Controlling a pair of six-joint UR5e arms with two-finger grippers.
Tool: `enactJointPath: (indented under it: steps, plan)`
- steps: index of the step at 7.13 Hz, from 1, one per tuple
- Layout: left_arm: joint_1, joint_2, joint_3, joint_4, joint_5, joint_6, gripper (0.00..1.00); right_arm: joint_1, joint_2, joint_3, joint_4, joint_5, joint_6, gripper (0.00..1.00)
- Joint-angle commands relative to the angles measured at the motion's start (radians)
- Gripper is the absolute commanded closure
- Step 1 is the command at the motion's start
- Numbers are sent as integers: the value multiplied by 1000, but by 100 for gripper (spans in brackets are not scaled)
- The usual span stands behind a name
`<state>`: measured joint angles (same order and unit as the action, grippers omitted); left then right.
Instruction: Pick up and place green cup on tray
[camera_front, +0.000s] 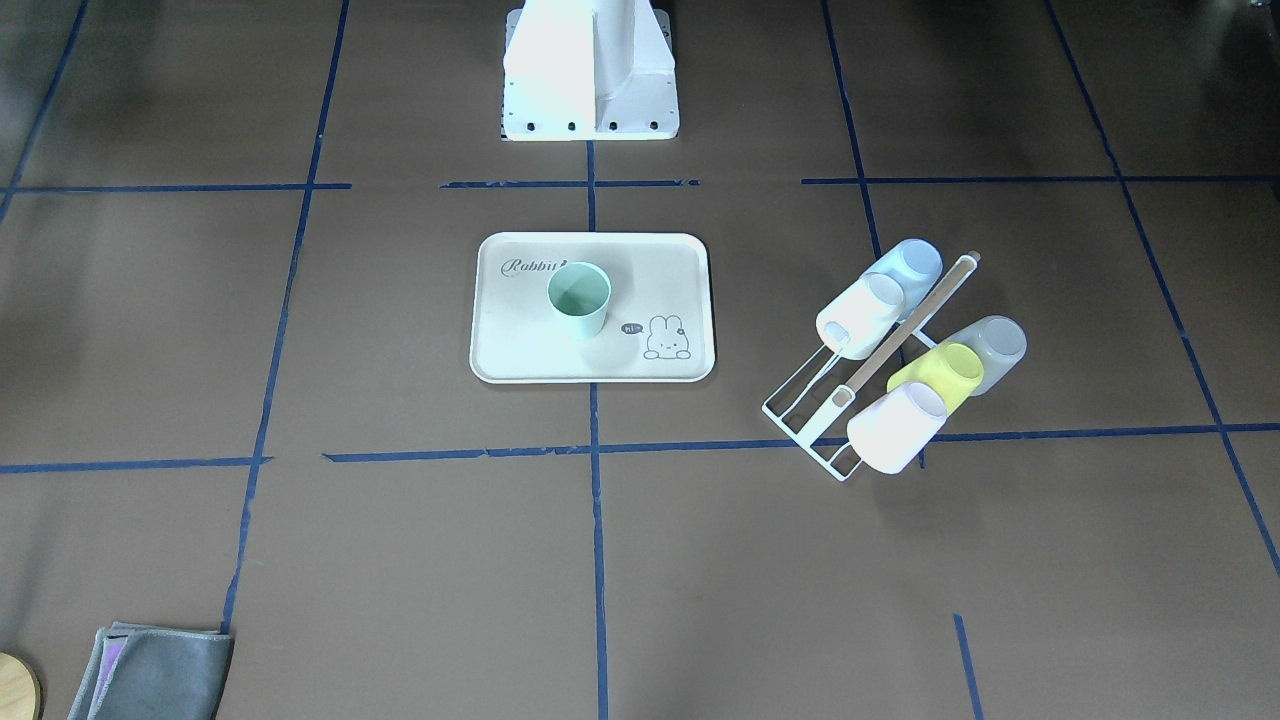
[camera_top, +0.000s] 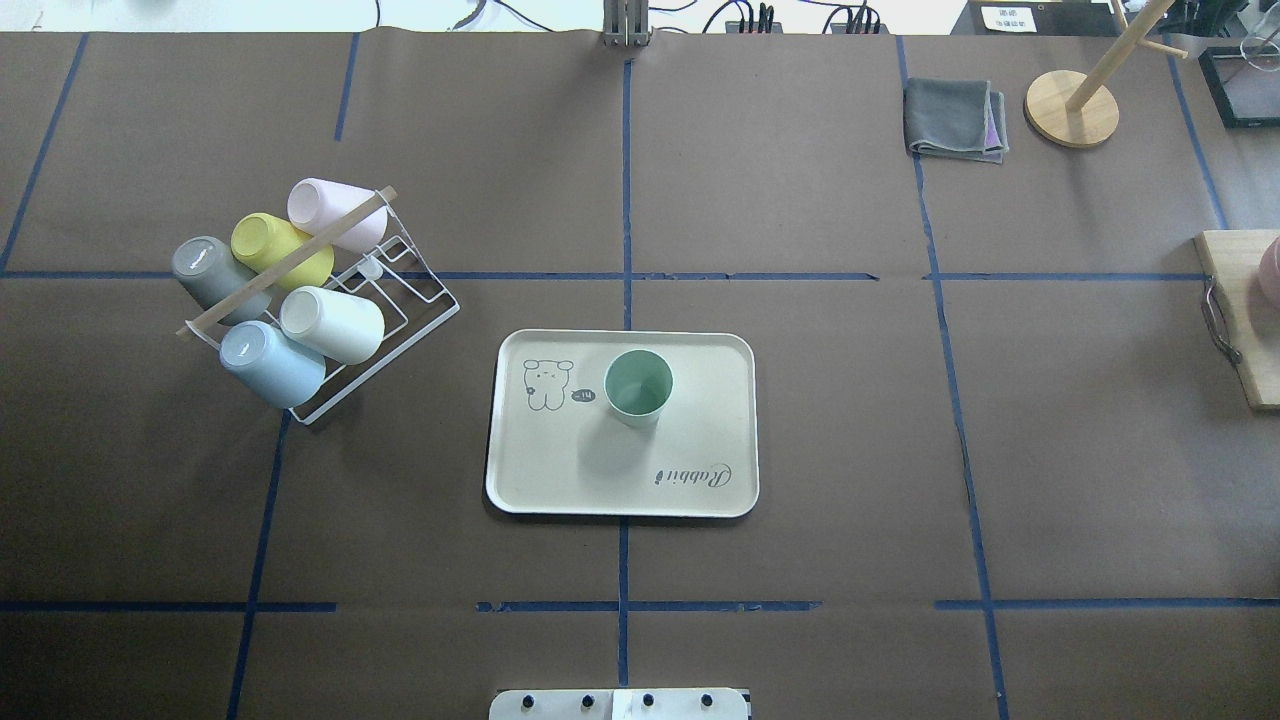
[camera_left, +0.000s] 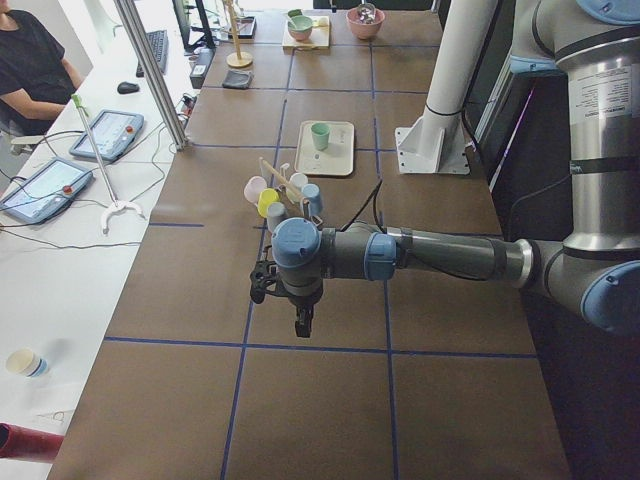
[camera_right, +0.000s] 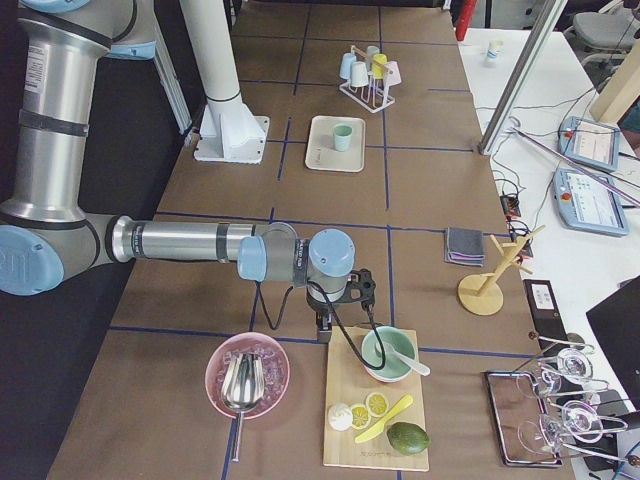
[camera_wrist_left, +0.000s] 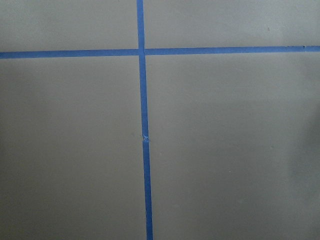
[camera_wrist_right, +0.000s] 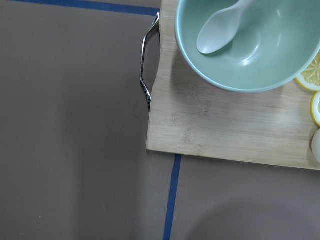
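Green cup (camera_top: 639, 388) is seated upright on tray (camera_top: 710, 430), away from every rim. Cup rack (camera_top: 290, 260) is well apart, left. Left gripper (camera_left: 300, 324) and right gripper (camera_right: 325, 332) are parked far off; both are wide open.

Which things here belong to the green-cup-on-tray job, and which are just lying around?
Job: green cup, upright on the tray.
Lying about: rack with five other cups; grey cloth; wooden stand; cutting board with bowl.
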<state>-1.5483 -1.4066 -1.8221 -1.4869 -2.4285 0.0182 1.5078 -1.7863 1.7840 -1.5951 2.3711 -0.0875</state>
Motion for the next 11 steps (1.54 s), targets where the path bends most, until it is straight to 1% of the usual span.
enactJointPath:
  steps: [1, 2, 5, 6, 7, 10, 11]
  plan:
    - [-3, 14, -47, 5, 3, 0, 0, 0, -5, -17, 0, 8, 6, 0]
    - [2, 15, -62, 13, 2, -1, 0, 11, -2, -9, 0, 16, 6, 0]
    - [7, 15, -42, 16, 2, 0, 0, 11, 11, -21, 0, 11, 8, 0]
    - [7, 50, -61, 22, 0, 0, 0, 11, 7, -25, 1, 16, 3, 0]
    - [7, 55, -62, 22, 2, 0, 0, 11, 8, -20, 1, 14, 2, 0]
    - [10, 45, -31, 20, 5, 0, 0, 20, 4, 2, 1, 17, 0, 0]
    - [10, 43, -31, 19, 31, 2, 0, 20, 5, 3, 3, 13, -1, 0]
